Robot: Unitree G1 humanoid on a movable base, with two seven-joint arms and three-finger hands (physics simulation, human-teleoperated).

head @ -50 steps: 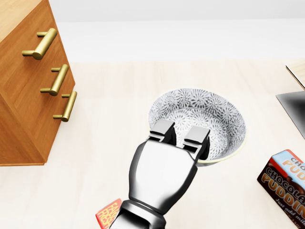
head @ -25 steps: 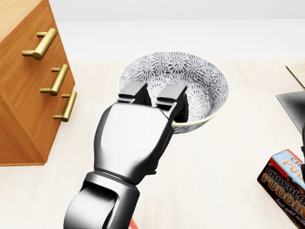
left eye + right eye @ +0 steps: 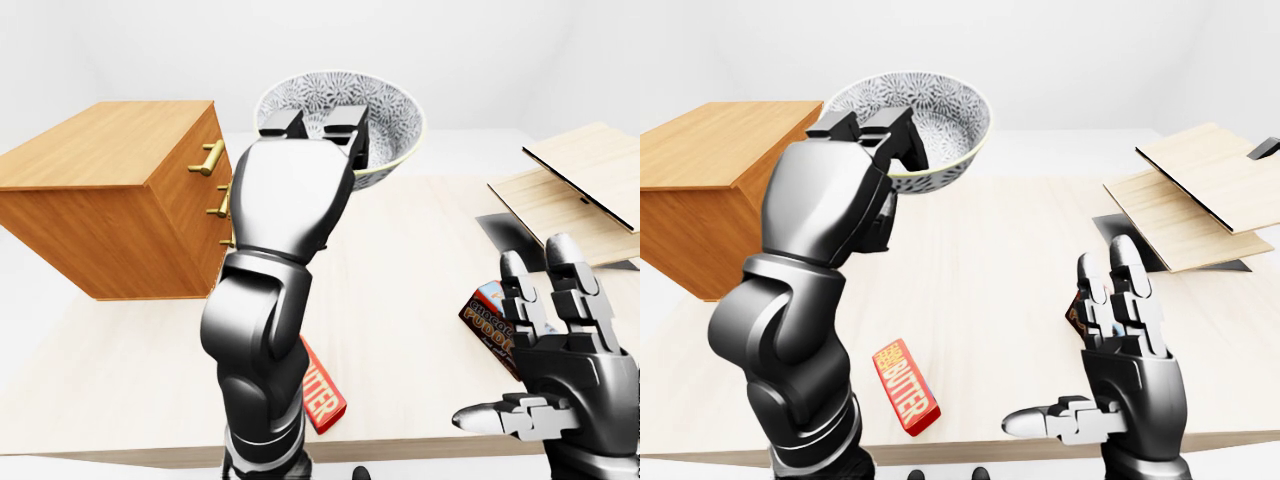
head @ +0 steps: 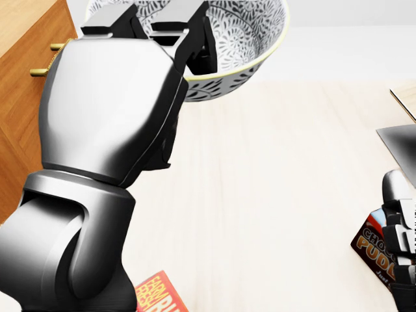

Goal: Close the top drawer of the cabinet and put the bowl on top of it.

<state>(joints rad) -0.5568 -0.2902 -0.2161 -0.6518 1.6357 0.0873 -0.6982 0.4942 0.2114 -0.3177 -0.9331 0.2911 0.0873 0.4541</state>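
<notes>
My left hand (image 3: 312, 125) is shut on the near rim of the grey-and-white patterned bowl (image 3: 392, 108), which hangs tilted high above the table. In the head view the bowl (image 4: 250, 39) fills the top edge, with the arm large beneath it. The wooden cabinet (image 3: 105, 175) stands at the left in the left-eye view. Its brass handles (image 3: 210, 158) sit in a column on a front that looks flush. The bowl hangs just right of the cabinet's top. My right hand (image 3: 1110, 345) is open and empty at the lower right.
A chocolate pudding box (image 4: 377, 244) lies by my right hand. A red butter box (image 3: 906, 387) rests near the table's (image 3: 990, 270) bottom edge. Light wooden boards (image 3: 580, 180) over a dark sheet occupy the right side.
My left hand has lifted the bowl off the table, up and leftward toward the cabinet's top. My right hand has risen into the head view's lower right.
</notes>
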